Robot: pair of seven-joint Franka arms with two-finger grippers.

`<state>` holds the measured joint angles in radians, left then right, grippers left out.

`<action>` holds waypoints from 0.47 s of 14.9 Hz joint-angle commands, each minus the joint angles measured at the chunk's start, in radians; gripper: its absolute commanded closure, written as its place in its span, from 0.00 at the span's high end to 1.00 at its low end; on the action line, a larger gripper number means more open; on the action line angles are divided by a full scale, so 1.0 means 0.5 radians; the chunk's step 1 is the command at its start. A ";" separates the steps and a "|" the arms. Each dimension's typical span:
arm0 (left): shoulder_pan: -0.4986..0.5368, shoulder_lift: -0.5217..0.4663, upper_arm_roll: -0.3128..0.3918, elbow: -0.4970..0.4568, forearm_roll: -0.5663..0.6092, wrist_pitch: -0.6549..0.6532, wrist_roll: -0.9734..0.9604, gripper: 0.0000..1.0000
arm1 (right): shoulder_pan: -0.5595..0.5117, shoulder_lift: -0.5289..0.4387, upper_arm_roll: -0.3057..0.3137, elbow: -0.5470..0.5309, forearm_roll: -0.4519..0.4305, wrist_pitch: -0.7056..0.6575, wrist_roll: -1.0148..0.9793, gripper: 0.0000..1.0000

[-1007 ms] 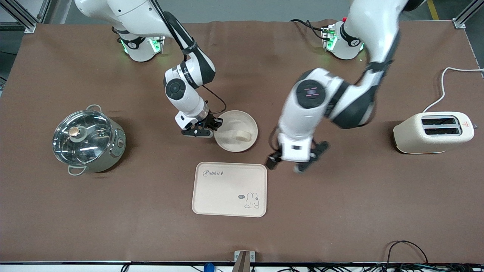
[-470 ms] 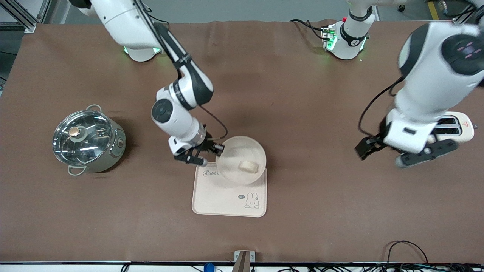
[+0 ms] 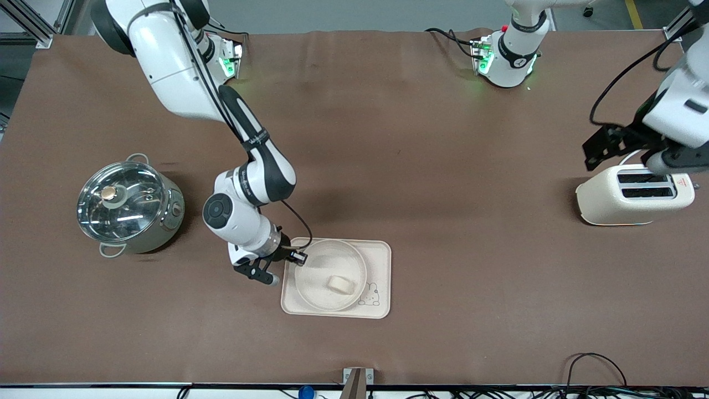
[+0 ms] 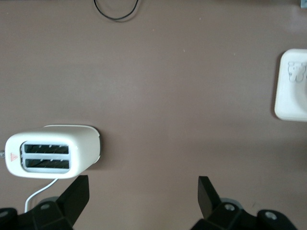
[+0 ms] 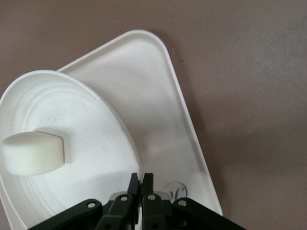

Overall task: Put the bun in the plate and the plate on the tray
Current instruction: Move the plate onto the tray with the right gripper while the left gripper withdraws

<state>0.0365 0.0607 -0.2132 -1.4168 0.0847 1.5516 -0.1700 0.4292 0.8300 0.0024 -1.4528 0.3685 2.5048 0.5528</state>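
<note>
Plate (image 3: 330, 274) sits over the tray (image 3: 382, 266), covering most of it; rabbit drawing shows at the plate's edge. Bun (image 3: 340, 285) lies in the plate. Right pincer (image 3: 288, 265) pinched narrow on the plate rim at the right arm's end. Left pincer (image 4: 141, 191) spread wide, holding nothing, up over the toaster (image 3: 634, 194) at the left arm's end of the surface (image 3: 443, 166). Lidded pot (image 3: 128, 205) stands well apart

Brown table (image 3: 443, 166) w/ tray (image 3: 382, 252), pot (image 3: 130, 205), toaster (image 3: 634, 195)
</note>
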 commanded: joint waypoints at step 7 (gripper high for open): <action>-0.168 -0.462 0.233 -0.544 -0.169 -0.041 0.174 1.00 | -0.018 0.122 0.029 0.154 -0.050 0.006 -0.013 0.01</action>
<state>-0.0402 -0.1494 -0.1131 -1.6665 0.0296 1.5380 -0.0932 0.4210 0.8823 0.0078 -1.3964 0.3657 2.5052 0.5399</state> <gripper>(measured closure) 0.000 0.952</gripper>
